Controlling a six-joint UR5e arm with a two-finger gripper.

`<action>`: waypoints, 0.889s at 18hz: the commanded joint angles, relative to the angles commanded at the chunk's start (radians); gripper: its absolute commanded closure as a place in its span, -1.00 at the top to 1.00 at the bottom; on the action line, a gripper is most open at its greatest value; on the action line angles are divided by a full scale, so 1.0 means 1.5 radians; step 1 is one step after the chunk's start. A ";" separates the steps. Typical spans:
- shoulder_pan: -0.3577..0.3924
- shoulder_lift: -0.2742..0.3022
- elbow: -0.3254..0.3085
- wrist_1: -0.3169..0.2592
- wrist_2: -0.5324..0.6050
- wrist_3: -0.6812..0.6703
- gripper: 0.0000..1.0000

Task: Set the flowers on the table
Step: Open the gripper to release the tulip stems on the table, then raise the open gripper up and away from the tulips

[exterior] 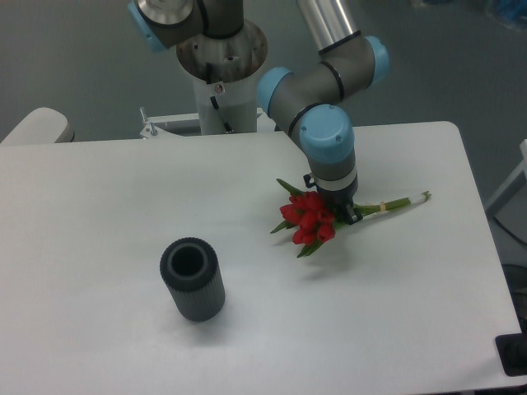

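A robotics lab — pedestal-mounted arm (pixel 329 107), bare white table (pixel 99 214), grey floor.

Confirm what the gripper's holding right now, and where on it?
The gripper holds the flowers, clamped on the stems just behind the red buds.

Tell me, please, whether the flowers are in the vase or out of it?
Out. The flowers hang sideways in the hand, stems pointing right, well apart from the upright grey vase, whose mouth looks empty.
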 joint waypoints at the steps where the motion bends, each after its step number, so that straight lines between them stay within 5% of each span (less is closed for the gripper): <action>1: 0.001 0.000 0.006 0.000 -0.003 0.003 0.04; 5: 0.000 0.007 0.039 -0.004 -0.013 -0.004 0.98; 9: 0.002 0.027 0.095 -0.011 -0.105 -0.039 1.00; 16: 0.000 0.005 0.226 -0.033 -0.270 -0.239 1.00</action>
